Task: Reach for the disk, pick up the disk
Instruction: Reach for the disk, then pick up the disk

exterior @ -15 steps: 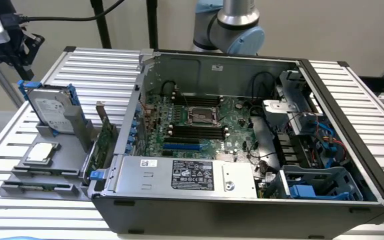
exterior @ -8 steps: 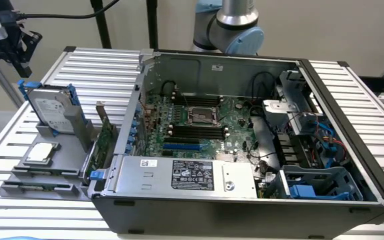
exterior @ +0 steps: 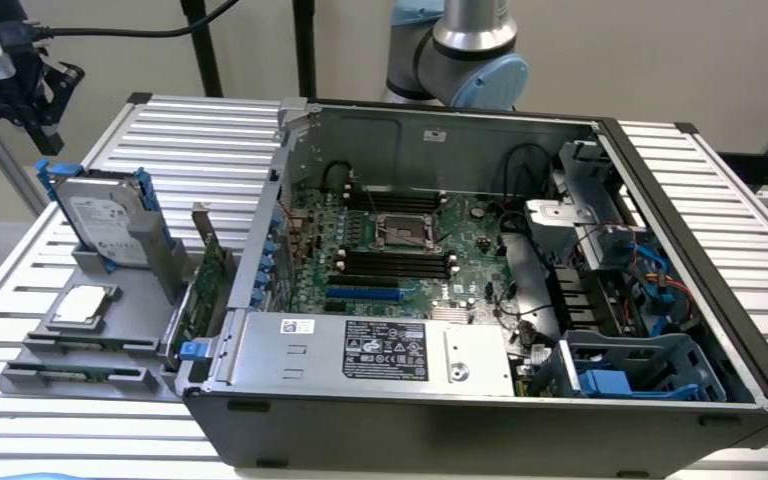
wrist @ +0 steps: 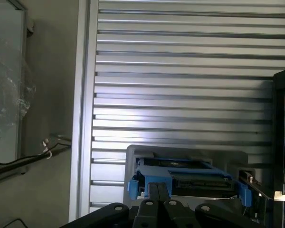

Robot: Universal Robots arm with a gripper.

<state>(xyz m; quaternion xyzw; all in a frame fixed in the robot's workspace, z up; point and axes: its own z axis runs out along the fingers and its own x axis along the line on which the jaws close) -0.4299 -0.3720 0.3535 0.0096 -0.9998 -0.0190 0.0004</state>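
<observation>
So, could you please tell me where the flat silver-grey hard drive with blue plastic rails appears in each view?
Exterior view: the hard drive stands upright in the grey plastic holder, on the exterior view's left of the black computer case.
Wrist view: the hard drive is seen edge-on just beyond the gripper.
Shared landmark: that grey plastic holder.
</observation>
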